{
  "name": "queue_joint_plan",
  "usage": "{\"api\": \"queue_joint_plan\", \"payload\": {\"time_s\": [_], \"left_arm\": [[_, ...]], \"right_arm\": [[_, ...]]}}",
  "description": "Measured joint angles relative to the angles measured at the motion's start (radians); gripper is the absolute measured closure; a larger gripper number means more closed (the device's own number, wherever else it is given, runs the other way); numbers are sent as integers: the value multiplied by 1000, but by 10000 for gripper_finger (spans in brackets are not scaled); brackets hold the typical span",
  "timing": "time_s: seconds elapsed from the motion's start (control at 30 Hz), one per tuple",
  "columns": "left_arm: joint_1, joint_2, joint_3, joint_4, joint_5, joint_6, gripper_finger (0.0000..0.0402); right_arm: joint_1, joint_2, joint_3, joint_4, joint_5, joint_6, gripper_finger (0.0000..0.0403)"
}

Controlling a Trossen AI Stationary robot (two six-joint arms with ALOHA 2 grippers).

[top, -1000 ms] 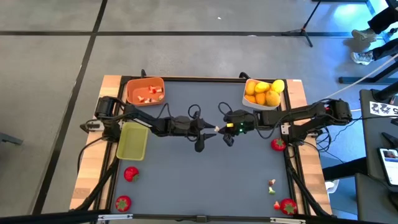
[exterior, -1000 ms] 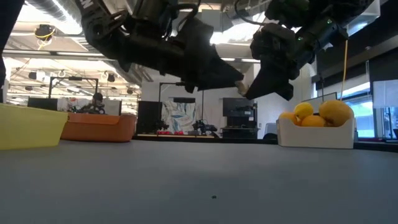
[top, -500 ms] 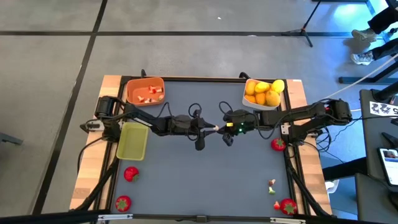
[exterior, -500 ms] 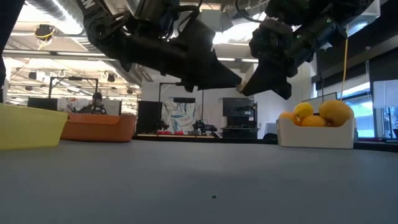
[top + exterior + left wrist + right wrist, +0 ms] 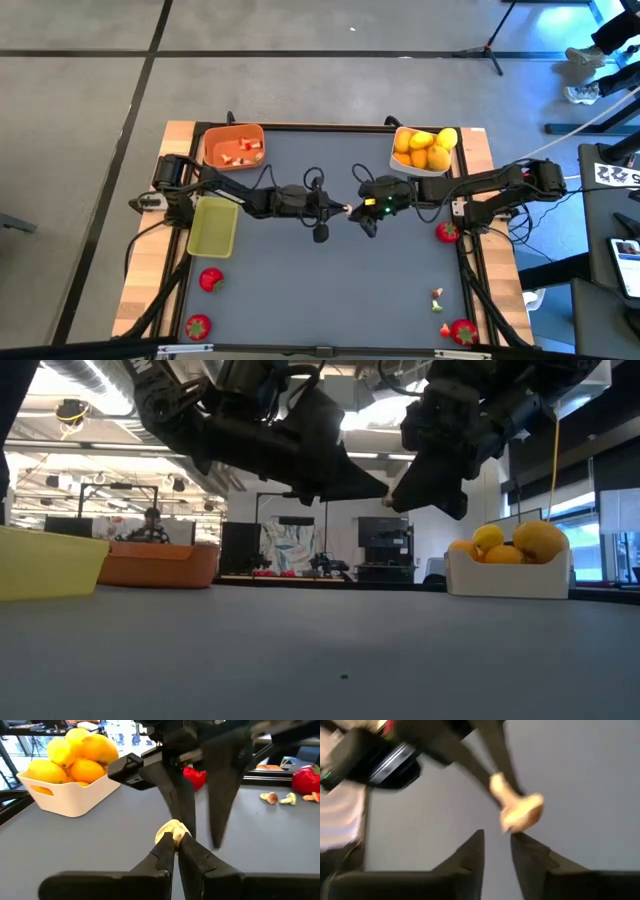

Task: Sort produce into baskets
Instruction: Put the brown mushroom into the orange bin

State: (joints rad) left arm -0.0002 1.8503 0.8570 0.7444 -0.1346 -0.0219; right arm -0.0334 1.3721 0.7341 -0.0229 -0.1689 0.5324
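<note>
Remaining unsorted: tomatoes (image 5: 211,279) and small bits (image 5: 437,298) on the grey table (image 5: 330,290), yellow-green bin (image 5: 213,225) empty, citrus (image 5: 424,148) binned in white, while mid-table the left gripper (image 5: 176,839) pinches a pale mushroom piece (image 5: 170,828), right gripper (image 5: 496,838) parted just beside it.

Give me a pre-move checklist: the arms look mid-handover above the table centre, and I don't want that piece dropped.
1. Left gripper shut on small pale mushroom-like piece: ok.
2. Right gripper clear of the piece: ok, fingers apart, piece beyond their tips.
3. Piece held above the grey table: ok.
4. Orange rectangular bin unobstructed: ok.
5. Grip firm enough for travel: cannot tell.
</note>
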Motion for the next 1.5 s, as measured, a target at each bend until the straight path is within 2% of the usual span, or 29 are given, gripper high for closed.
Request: {"api": "queue_joint_plan", "payload": {"time_s": [0.1, 0.27, 0.47, 0.7, 0.8, 0.97, 1.1, 1.37, 1.5], "left_arm": [[0, -17, 0, -36, 2, 7, 388], [0, -109, 0, -187, -2, 13, 384], [0, -271, 0, -513, -10, 40, 385], [9, -480, 0, -923, -137, 24, 387], [38, -554, 0, -1068, -196, -1, 389], [142, -642, 0, -1270, -276, -24, 384], [267, -673, -1, -1358, -328, -24, 378], [528, -662, -1, -1403, -328, -20, 377], [609, -656, -1, -1403, -327, -8, 377]], "right_arm": [[7, -32, 1, -47, -82, -38, 274], [73, -108, 1, -182, -94, -35, 250], [195, -128, 1, -276, -13, -14, 249], [308, -126, -16, -294, 121, 33, 249], [332, -126, -30, -294, 147, 66, 249], [349, -125, -51, -295, 164, 92, 249], [348, -125, -62, -295, 192, 100, 249], [348, -125, -63, -294, 252, 96, 249], [348, -125, -63, -294, 275, 92, 249]]}}
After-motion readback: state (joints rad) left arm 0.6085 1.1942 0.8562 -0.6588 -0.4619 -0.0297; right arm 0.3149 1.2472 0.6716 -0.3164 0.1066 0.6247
